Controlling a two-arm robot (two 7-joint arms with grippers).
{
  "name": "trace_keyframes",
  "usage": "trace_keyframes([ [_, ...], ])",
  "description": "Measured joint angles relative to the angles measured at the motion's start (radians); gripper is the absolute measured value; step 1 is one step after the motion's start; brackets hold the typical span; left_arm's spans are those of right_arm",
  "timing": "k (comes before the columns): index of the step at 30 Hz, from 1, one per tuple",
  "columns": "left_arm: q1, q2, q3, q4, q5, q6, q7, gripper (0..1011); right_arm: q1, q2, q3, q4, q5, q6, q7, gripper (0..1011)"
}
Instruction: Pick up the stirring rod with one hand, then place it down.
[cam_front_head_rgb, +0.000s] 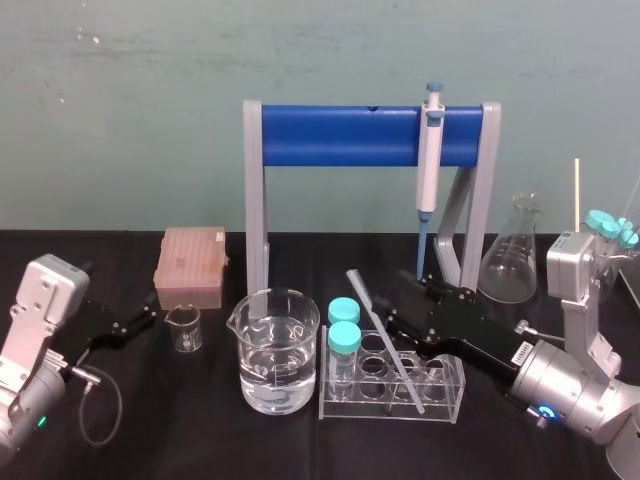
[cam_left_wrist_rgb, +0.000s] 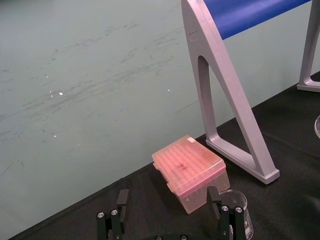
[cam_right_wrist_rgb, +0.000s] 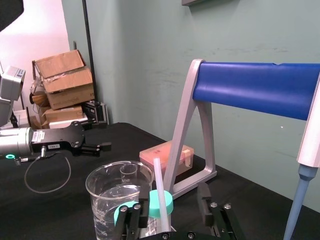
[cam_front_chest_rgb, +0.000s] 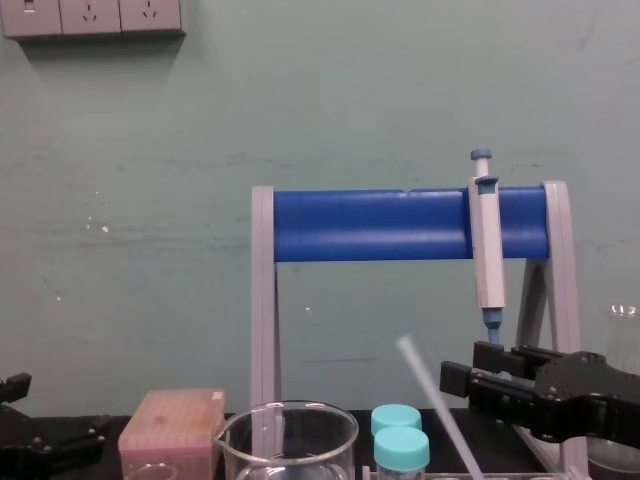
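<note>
We see the stirring rod (cam_front_head_rgb: 385, 338) leaning tilted across the tube rack (cam_front_head_rgb: 452, 392) near the counter's (cam_front_head_rgb: 200, 440) front edge. The beaker (cam_front_head_rgb: 275, 350) stands just beside the rack on its left. Bare counter lies toward the front left corner. The right tool (cam_right_wrist_rgb: 168, 200) straddles the rod's upper part with its fingers apart, not clamped. The left tool (cam_left_wrist_rgb: 167, 200), also with fingers apart, sits near the left edge.
</note>
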Motion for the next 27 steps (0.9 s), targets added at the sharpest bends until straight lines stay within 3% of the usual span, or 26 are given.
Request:
trace_keyframes([
  [13, 0.000, 0.000, 0.000, 0.000, 0.000, 0.000, 0.000, 1000, 0.000, 0.000, 0.001, 0.000, 0.000, 0.000, 0.001, 971],
  [16, 0.000, 0.000, 0.000, 0.000, 0.000, 0.000, 0.000, 1000, 0.001, 0.001, 0.006, -0.005, -0.012, 0.000, -0.019, 1002],
  [21, 0.000, 0.000, 0.000, 0.000, 0.000, 0.000, 0.000, 1000, -0.016, -0.003, 0.055, -0.031, -0.090, 0.032, -0.193, 1000],
  [27, 0.000, 0.000, 0.000, 0.000, 0.000, 0.000, 0.000, 1000, -0.061, -0.025, 0.135, -0.063, -0.207, 0.136, -0.487, 1000],
])
